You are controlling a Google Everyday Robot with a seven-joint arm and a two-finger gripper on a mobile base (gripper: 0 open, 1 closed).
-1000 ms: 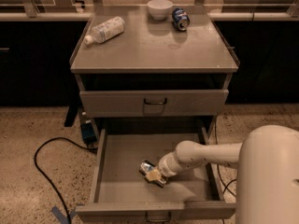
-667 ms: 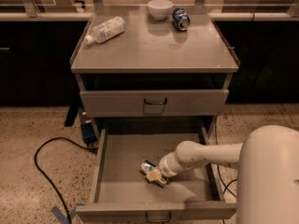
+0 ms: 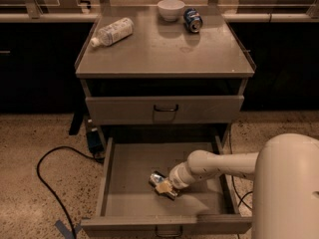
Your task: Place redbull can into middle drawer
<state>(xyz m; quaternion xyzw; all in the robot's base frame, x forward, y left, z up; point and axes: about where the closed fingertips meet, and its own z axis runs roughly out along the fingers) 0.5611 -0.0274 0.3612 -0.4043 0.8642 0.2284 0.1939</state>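
Redbull can [image 3: 157, 177] is down inside the middle drawer [image 3: 132, 166], lying tilted, low over or on the drawer floor near the centre; can't tell if it's touching. Tool [image 3: 164, 187] is in the drawer w/ it, opening to release the can: one pale pad sits across the can body and the silver-blue end pokes out to the upper left. Arm [image 3: 219, 164] reaches in from the right side.

Drawer is pulled fully out, front edge near the bottom of view. Upper drawer [image 3: 199, 109] is closed.

Progress, as I judge it: nearly done. Can is in the right compartment; what's left is finishing the release and backing the arm out w/o dragging the can along.

Up on the bench [image 3: 164, 54]: clear bottle [image 3: 112, 32] on its side at left, white bowl [image 3: 171, 9] at back, dark blue can [image 3: 192, 20] beside it. Not needed.
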